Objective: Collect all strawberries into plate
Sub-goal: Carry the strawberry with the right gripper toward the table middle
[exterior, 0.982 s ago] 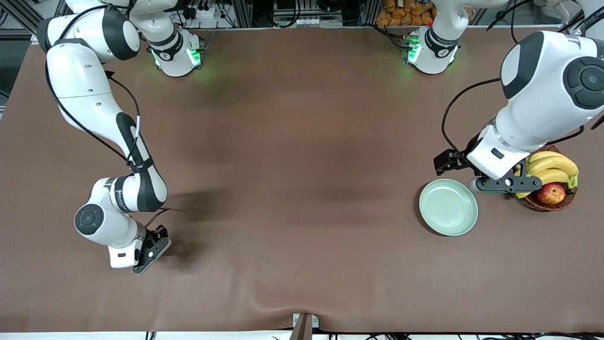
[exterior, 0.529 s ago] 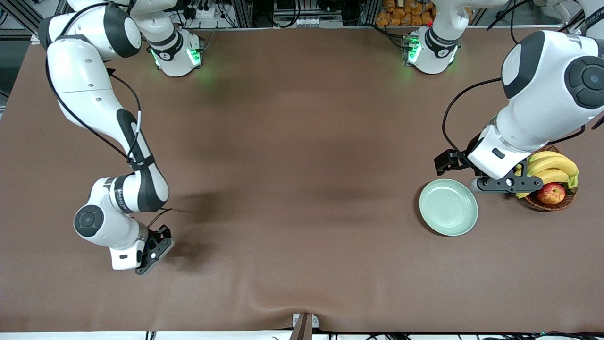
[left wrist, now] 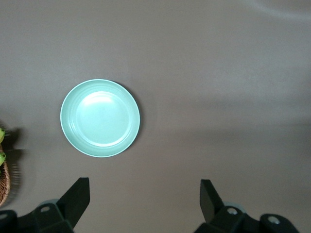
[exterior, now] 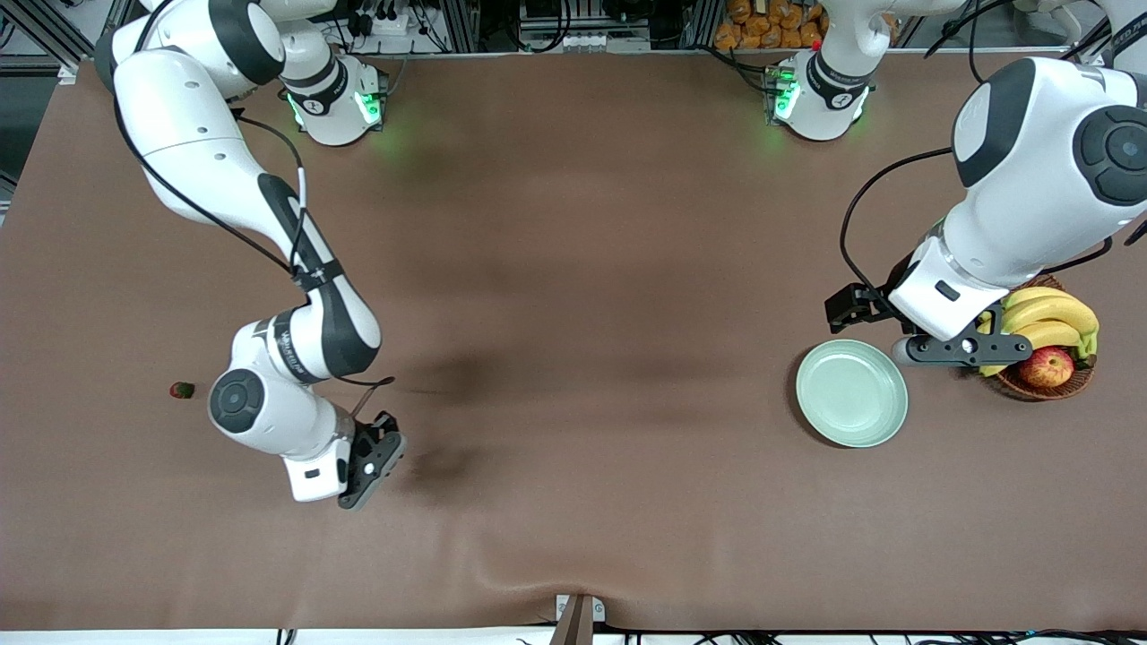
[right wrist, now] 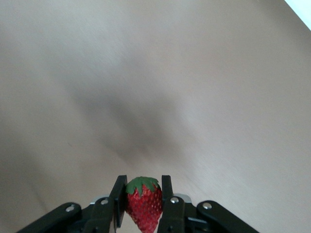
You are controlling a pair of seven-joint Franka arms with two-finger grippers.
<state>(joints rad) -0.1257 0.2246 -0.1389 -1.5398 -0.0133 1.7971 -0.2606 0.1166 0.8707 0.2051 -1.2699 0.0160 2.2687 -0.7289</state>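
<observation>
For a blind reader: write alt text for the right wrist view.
The right gripper is shut on a red strawberry with its green cap showing, held between the two black fingers above bare brown table.

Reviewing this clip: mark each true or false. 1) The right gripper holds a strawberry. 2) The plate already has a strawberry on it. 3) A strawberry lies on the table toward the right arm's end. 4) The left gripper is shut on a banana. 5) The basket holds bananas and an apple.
1) True: the right gripper is shut on a strawberry.
2) False: the plate holds nothing.
3) True: a second strawberry lies on the table there.
4) False: the left gripper is open, over the table beside the plate.
5) True: the basket holds bananas and an apple.
</observation>
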